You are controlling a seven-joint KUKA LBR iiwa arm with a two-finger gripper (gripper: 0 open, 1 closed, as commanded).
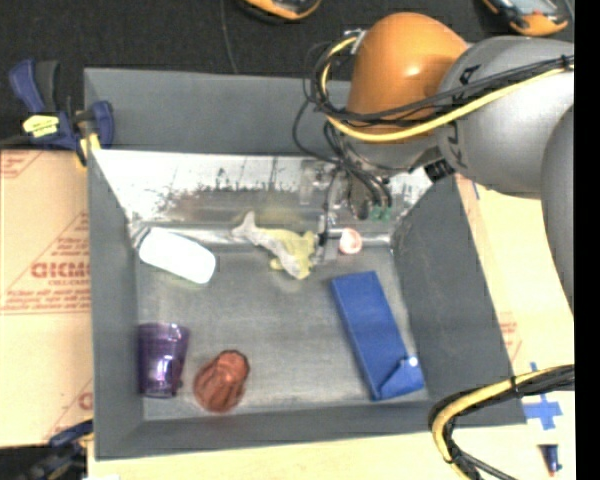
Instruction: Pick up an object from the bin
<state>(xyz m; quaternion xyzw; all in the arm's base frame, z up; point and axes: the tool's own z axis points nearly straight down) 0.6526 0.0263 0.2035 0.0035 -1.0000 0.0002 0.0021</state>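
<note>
Crumpled yellow-grey soft thing [288, 247] lies mid-bin [280, 333] by the back wall, long axis left-right along that wall. Tool [327, 236] hangs at its right end, just beside or touching, can't tell which; how wide it stands, can't tell. Small red-white round thing [349, 240] sits just right of tool. Blue flat pack [372, 333] lies nearer the front. Likely next: short shift left, then down.

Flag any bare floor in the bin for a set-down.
Largest bare patch: the middle of the bin floor, bordered by the white oval object, yellow crumpled piece, blue block and reddish lump. Crowded at the back wall, where the hand sits by that piece and a small red-white ball.
</note>
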